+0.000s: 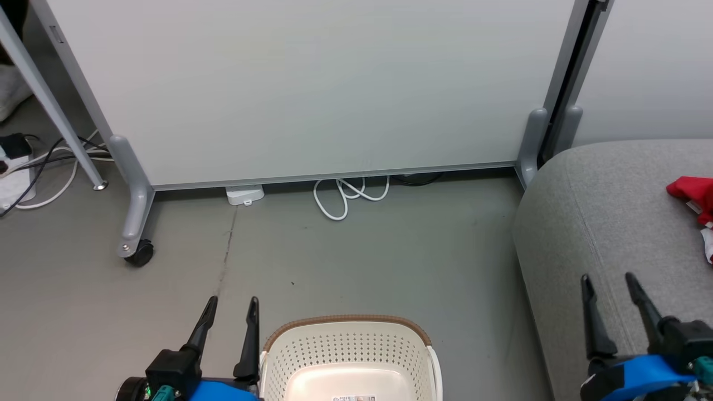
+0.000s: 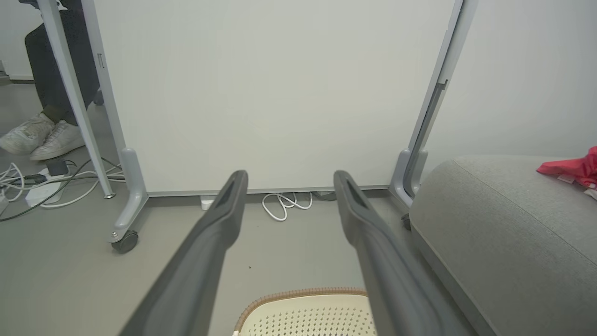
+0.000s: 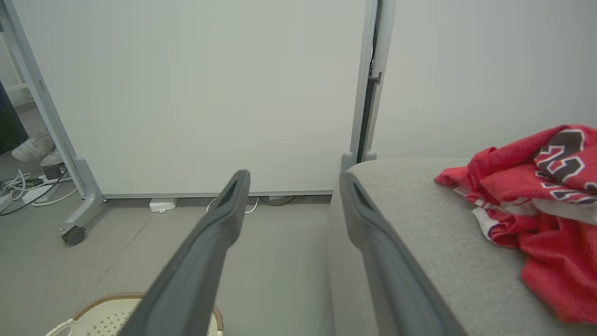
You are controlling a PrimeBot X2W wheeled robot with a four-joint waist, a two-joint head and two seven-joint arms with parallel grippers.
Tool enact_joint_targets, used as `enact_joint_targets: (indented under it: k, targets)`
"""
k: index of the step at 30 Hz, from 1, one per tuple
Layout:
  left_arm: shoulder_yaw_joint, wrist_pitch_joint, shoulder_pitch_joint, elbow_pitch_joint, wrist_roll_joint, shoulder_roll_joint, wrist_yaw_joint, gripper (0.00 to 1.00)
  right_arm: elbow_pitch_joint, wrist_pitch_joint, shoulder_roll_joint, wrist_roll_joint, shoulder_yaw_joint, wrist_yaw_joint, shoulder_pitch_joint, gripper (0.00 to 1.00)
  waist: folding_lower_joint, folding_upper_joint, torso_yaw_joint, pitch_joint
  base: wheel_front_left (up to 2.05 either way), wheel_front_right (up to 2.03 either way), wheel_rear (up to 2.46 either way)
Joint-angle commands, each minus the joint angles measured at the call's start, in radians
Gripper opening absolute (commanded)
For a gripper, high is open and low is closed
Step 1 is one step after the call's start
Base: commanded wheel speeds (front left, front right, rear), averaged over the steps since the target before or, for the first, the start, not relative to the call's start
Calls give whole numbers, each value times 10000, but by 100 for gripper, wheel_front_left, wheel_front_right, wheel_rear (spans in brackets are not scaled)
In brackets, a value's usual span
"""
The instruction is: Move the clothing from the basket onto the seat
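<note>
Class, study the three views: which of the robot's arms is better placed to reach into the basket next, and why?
Probably the left. The left gripper stands open right beside the basket; the right gripper, also open, is at the seat, nearer the clothing.

The basket (image 1: 348, 346) sits on the floor (image 1: 390, 256). The seat (image 1: 601, 223) stands right of the basket, with clothing (image 1: 692, 191) on it. A panel (image 1: 334, 83) stands behind the basket, with a cable (image 1: 346, 196) at its foot.

Soft red cloth clothing (image 3: 536, 210), matt woven-fabric seat (image 1: 601, 223), smooth perforated plastic basket (image 1: 345, 351), matt dark fingers (image 2: 219, 224)
</note>
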Motion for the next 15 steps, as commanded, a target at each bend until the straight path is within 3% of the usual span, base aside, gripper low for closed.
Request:
enact_joint_targets:
  k: [1, 15]
  targets:
    - [132, -45, 137, 42, 76, 1, -41, 100, -138, 27, 55, 113, 128, 5, 277, 100, 1, -1, 79, -35, 0, 0, 0]
    - [656, -46, 157, 259, 287, 72, -183, 100, -308, -183, 125, 655, 832, 5, 1223, 100, 1, -1, 215, -18, 0, 0, 0]
